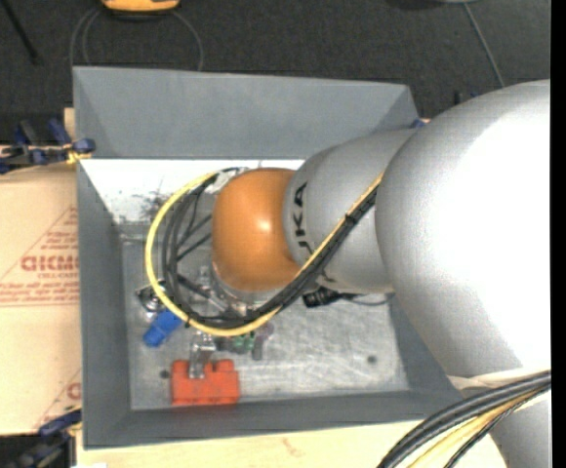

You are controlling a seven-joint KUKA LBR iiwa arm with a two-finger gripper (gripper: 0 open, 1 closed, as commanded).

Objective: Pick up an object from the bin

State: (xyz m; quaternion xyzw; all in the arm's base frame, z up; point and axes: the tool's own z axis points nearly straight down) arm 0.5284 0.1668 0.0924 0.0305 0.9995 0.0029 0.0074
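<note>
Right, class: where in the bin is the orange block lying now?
In the camera view the orange block lies on the floor of the bin, toward its lower left corner, just below and right of a small blue piece.

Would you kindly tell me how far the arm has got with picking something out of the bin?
The reach looks done: the gripper is down inside the bin, at the far edge of the orange block near the front-left corner, with a blue piece beside it. Nothing is visibly held, so the grasp and the lift out are left.
</note>
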